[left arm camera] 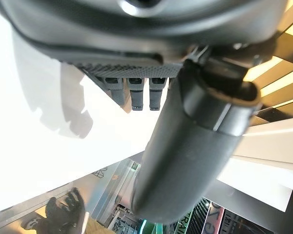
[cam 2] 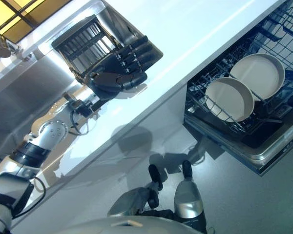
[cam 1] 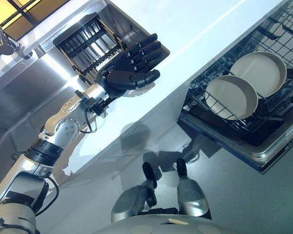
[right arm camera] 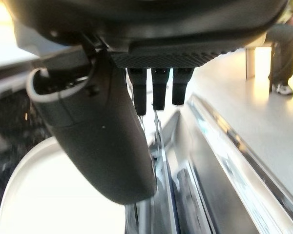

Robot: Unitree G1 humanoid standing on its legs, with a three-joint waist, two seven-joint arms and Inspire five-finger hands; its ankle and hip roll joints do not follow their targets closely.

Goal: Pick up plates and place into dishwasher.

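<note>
Two round cream plates stand on edge in the pulled-out dishwasher rack (cam 1: 207,85), a nearer plate (cam 1: 232,96) and a farther plate (cam 1: 260,72) just behind it. My left hand (cam 1: 132,68) hovers over the white counter (cam 1: 195,34) beside the dark dish rack (cam 1: 88,41); its fingers are straight and it holds nothing. In the right wrist view my right hand (right arm camera: 102,136) sits low by the dishwasher, fingers relaxed, just above the rim of a cream plate (right arm camera: 49,195) without gripping it.
A steel sink (cam 1: 34,92) with a faucet (cam 1: 5,45) lies left of the dish rack. The open dishwasher door (cam 1: 263,158) juts out over the grey floor. A person's legs (right arm camera: 283,48) show far off in the right wrist view.
</note>
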